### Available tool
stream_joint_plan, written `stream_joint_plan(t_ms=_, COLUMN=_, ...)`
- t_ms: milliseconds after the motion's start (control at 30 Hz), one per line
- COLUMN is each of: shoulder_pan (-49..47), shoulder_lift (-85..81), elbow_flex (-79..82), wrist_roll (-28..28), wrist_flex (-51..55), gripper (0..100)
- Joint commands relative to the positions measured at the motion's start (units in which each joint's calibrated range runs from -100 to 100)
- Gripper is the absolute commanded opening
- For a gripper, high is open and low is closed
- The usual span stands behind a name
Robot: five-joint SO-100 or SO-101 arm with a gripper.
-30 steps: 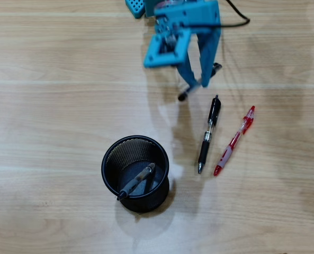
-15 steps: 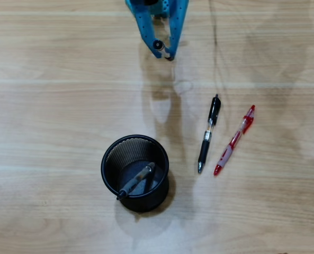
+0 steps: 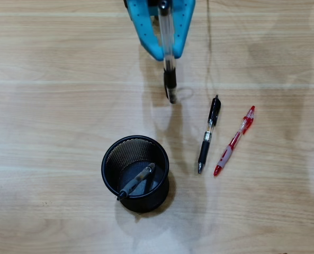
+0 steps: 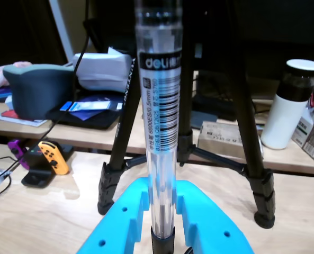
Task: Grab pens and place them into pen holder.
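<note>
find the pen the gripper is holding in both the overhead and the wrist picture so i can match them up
Overhead view: the held pen sits top centre, pointing down the picture out of the blue gripper, clear barrel above, black grip at its lower end.
Wrist view: the same pen fills the centre as an upright clear barrel with a barcode label, rising from between the blue fingers.
Shared landmark: the blue gripper clamping the pen.

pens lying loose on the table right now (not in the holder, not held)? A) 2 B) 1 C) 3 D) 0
A: in the overhead view only the black pen and the red pen lie on the table; one pen is already in the pen holder and the tool grips a clear-barrel pen.
</note>
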Motion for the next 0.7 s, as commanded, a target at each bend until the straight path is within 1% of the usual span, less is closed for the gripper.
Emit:
stream_joint_plan(t_ms=0, shoulder_pan=1.3, shoulder_lift=1.0, elbow_flex=-1.8, wrist_roll=0.1, wrist_flex=-2.7, gripper=2)
stream_joint_plan(t_ms=300, shoulder_pan=4.7, shoulder_lift=3.2, elbow_flex=9.5, wrist_roll=0.0, wrist_flex=-3.1, gripper=2)
stream_joint_plan(t_ms=367, shoulder_pan=5.5, shoulder_lift=3.4, elbow_flex=11.5, wrist_roll=0.1, wrist_flex=-4.7, gripper=2)
stream_joint_plan(t_ms=433, shoulder_pan=6.4, shoulder_lift=4.8, elbow_flex=13.4, wrist_roll=0.2, wrist_flex=-9.4, gripper=2)
stream_joint_plan(t_ms=667, shoulder_pan=7.8, shoulder_lift=12.5, elbow_flex=16.4, wrist_roll=0.0, wrist_flex=-30.9, gripper=2)
